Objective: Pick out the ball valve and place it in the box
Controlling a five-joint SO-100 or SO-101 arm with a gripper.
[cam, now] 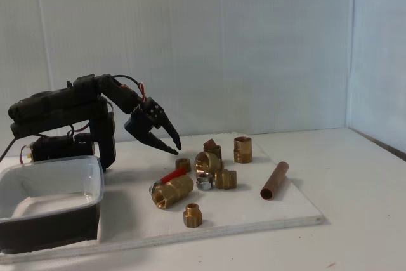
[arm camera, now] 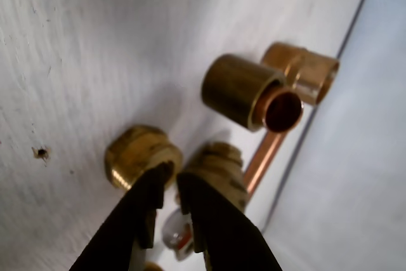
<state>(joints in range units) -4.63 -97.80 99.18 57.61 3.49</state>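
The ball valve [cam: 171, 191], brass with a flat red lever, lies on the white board in the fixed view, right of the box [cam: 51, 202], a clear tub with a dark lower part at the near left. My gripper [cam: 174, 150] hangs above and a little behind the valve, apart from it and pointing down to the right. In the wrist view the gripper [arm camera: 174, 172] looks shut, its black fingers [arm camera: 222, 226] holding nothing, with their tips over two small brass fittings [arm camera: 143, 157]. A blurred bit of red and silver shows through the gap lower down.
Several small brass fittings [cam: 216, 163] and a silver nut [cam: 204, 183] cluster right of the valve, and one more fitting [cam: 192, 215] sits near the board's front edge. A copper pipe [cam: 274, 180] lies further right. The board ends at a step [cam: 304, 221].
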